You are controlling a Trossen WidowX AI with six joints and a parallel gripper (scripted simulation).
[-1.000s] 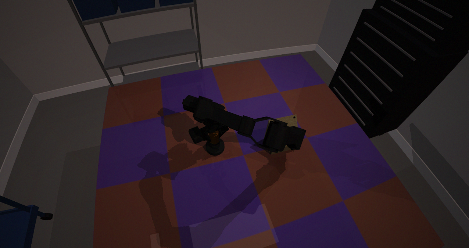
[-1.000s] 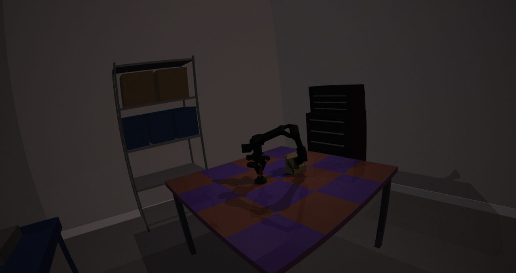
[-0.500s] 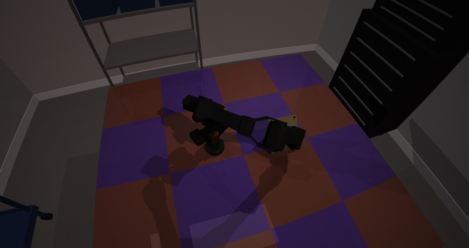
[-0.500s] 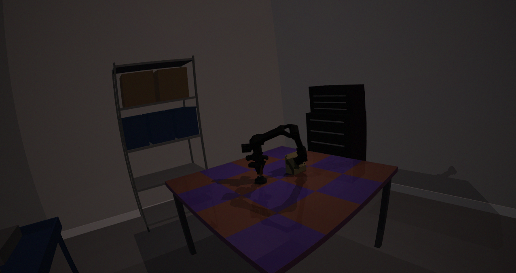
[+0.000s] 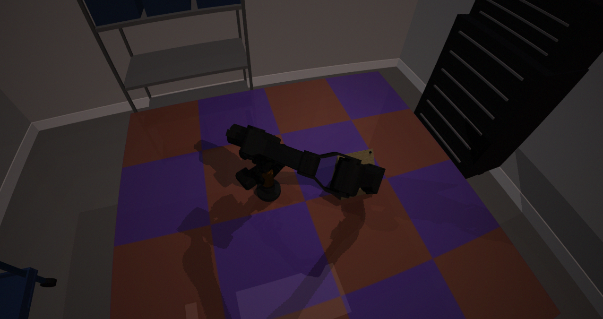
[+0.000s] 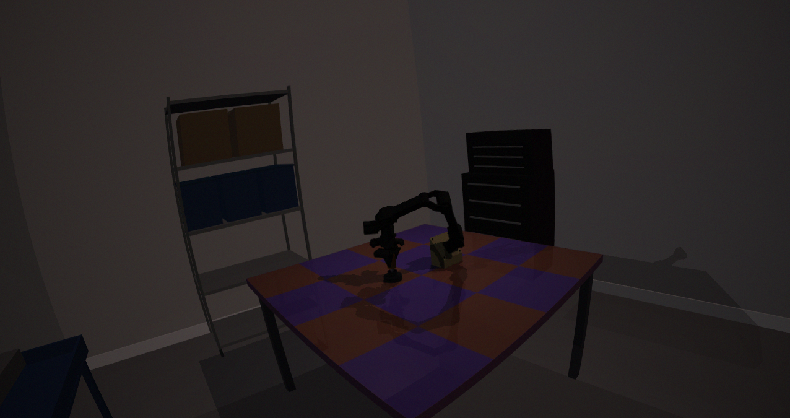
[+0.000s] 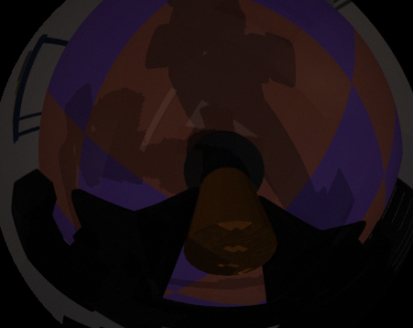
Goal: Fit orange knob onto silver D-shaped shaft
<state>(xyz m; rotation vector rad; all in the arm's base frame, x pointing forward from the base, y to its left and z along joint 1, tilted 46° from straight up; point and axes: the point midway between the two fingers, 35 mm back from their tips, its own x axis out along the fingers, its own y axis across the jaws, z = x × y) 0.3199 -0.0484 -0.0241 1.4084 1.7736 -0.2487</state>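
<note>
From the top view I see my arm stretched across the middle of the checkered desk, its pincer pointing down left of centre. A sliver of the orange knob shows in the pincer, directly over the dark round pedestal. The arm's tan base plate sits right of centre. A shelf rack fills the upper left, a black drawer cabinet the upper right.

In the exterior view the arm arches over the desk at mid-frame; the pincer hangs above the pedestal. It is too dark for me to tell whether knob and pedestal touch.

In the wrist view the knob sits lower centre, gripped from both sides by the pincer's dark fingers, which are closed on it. Its far end overlaps the black pedestal just above it. I cannot make out the shaft
</note>
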